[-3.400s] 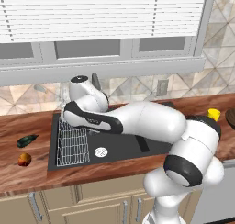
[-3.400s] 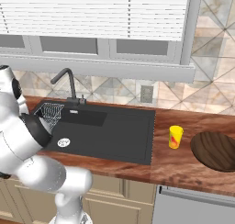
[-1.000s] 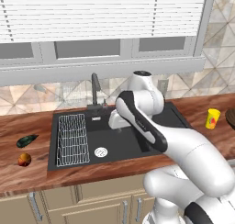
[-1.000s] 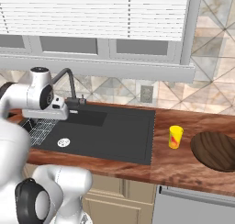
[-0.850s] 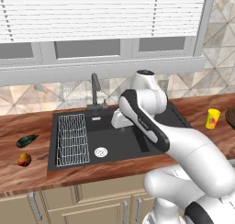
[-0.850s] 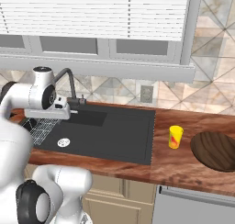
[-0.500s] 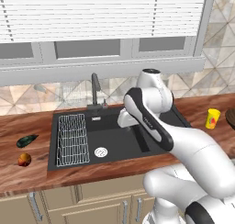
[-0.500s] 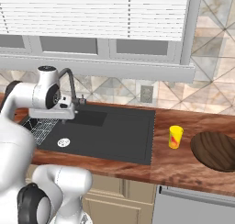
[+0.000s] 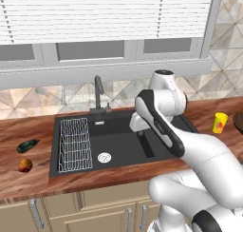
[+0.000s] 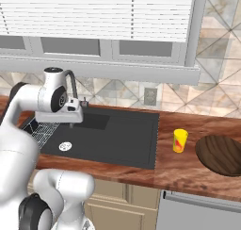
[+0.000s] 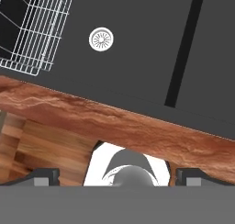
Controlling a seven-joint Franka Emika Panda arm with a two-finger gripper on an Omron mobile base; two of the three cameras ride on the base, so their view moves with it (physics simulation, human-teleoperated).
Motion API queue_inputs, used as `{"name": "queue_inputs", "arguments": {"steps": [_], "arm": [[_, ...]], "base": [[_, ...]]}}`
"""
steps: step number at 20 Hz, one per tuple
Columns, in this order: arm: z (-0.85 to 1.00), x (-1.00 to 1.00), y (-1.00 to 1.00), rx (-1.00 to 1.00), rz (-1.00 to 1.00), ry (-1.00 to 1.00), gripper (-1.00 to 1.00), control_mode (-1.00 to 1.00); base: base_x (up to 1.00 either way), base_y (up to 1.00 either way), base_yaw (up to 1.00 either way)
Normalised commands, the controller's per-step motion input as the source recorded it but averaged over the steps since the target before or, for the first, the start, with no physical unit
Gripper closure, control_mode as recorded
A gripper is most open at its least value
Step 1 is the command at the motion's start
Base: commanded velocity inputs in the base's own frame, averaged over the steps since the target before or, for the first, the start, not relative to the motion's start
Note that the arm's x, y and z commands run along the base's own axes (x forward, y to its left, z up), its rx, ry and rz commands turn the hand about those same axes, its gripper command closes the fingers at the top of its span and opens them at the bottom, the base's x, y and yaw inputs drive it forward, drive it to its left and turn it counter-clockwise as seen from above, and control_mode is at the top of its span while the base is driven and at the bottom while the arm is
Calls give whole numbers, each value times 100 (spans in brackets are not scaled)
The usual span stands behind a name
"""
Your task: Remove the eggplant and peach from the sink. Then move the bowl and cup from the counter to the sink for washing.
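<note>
Swung rightward from the rack side, the empty, wide-open tool point(image 11: 117, 175) is being carried over the sink point(image 9: 118, 143) toward the cup point(image 9: 219, 122) and bowl point(image 10: 221, 154), the eggplant point(image 9: 27, 145) and peach point(image 9: 25, 165) already lying on the table point(image 9: 28, 178).

A wooden counter point(image 9: 95, 178) with a reddish-brown grain was seen running the full width of the room. Below it, beige cabinet doors point(image 9: 99, 214) with metal handles point(image 9: 35, 212) were fitted, and a grey appliance front point(image 10: 202, 215) was set under the right end. The wall behind was covered with a backsplash point(image 10: 216, 90) of triangular stone-patterned tiles, in which a wall outlet point(image 10: 150, 96) was mounted. Above it, a wide grey-framed window point(image 9: 104, 50) was hung with white blinds point(image 9: 95, 14). Even light was cast throughout.
</note>
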Motion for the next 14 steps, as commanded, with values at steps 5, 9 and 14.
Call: {"name": "queue_inputs", "arguments": {"steps": [5,9,14], "arm": [[0,-8,-27,-7,0,0,-100,-100],[0,-10,-23,-7,0,-1,-100,-100],[0,-12,-24,-8,0,-2,-100,-100]], "base": [[0,0,0],[0,0,0],[0,0,0]]}}
